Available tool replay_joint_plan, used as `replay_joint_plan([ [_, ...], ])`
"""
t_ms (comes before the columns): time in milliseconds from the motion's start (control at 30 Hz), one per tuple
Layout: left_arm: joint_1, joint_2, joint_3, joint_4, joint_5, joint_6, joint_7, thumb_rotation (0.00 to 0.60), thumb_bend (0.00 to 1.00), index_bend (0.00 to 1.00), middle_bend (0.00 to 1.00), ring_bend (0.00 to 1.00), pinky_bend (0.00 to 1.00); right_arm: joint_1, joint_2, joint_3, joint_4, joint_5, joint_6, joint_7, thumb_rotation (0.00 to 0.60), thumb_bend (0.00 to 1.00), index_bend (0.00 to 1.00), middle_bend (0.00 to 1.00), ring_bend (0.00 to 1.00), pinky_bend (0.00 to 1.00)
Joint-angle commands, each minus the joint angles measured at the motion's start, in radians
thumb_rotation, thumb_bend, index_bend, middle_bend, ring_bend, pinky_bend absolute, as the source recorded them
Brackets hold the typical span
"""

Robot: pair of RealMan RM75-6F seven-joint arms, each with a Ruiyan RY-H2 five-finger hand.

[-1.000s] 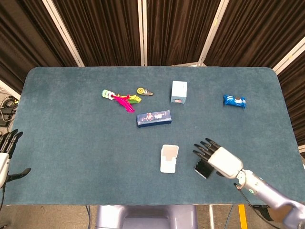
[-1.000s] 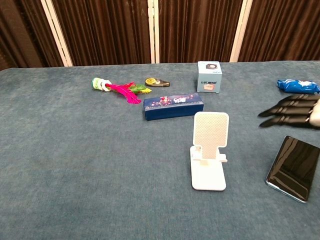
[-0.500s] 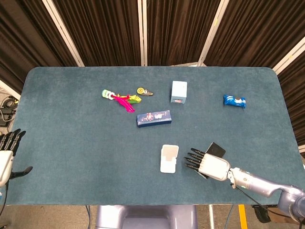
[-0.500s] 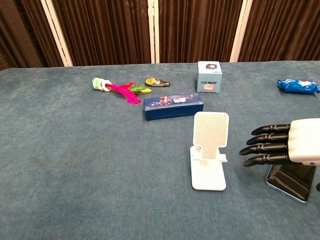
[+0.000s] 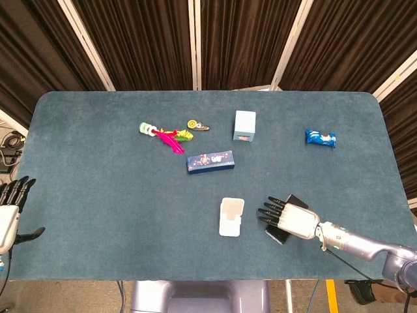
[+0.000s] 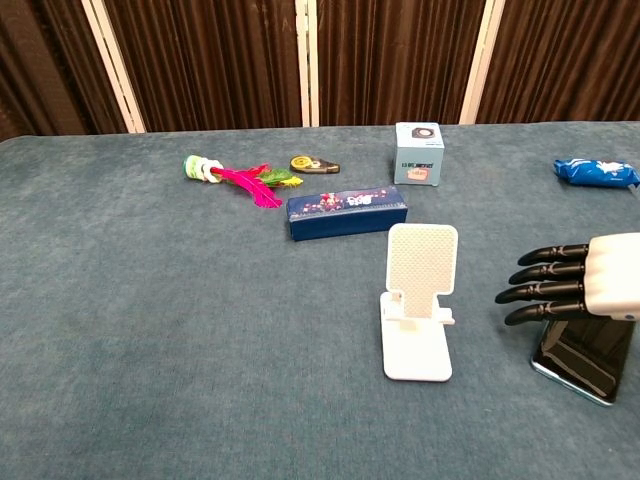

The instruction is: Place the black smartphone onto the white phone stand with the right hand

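Observation:
The black smartphone point(image 5: 297, 201) lies flat on the blue table to the right of the white phone stand point(image 5: 231, 216); the chest view shows the phone point(image 6: 584, 357) near the right edge. My right hand point(image 5: 287, 218) hovers low over the phone and covers its middle, fingers straight and slightly apart, pointing left toward the stand point(image 6: 420, 300). In the chest view this hand point(image 6: 578, 284) holds nothing, and I cannot tell whether it touches the phone. My left hand point(image 5: 9, 208) sits off the table's left edge, fingers spread and empty.
A dark blue long box point(image 5: 210, 161) lies behind the stand. Further back stand a light blue cube box point(image 5: 244, 125), a pink feather toy point(image 5: 166, 137) and a small yellow-black tape dispenser point(image 5: 197, 124). A blue snack packet point(image 5: 320, 137) lies at the right.
My right hand came down over the phone, then drew back a little to the right, away from the stand. The phone and stand have not moved.

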Motion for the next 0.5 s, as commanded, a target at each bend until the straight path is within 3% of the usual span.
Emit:
replay_joint_plan([
  [33, 0.0, -0.002, 0.001, 0.0, -0.001, 0.001, 0.003, 0.6, 0.0, 0.0, 0.0, 0.0, 0.0, 0.001, -0.012, -0.014, 0.027, 0.012, 0.006, 0.01, 0.6, 0.0, 0.07, 0.06, 0.0, 0.0],
  [300, -0.004, -0.007, 0.002, 0.003, -0.002, -0.002, 0.012, 0.6, 0.0, 0.0, 0.0, 0.0, 0.0, 0.001, -0.052, -0.046, 0.118, 0.038, 0.015, 0.066, 0.6, 0.0, 0.11, 0.11, 0.01, 0.0],
  [500, -0.006, -0.01, 0.004, 0.004, -0.001, -0.003, 0.015, 0.6, 0.0, 0.0, 0.0, 0.0, 0.0, 0.001, -0.081, -0.07, 0.178, 0.037, 0.044, 0.109, 0.6, 0.01, 0.22, 0.23, 0.1, 0.06],
])
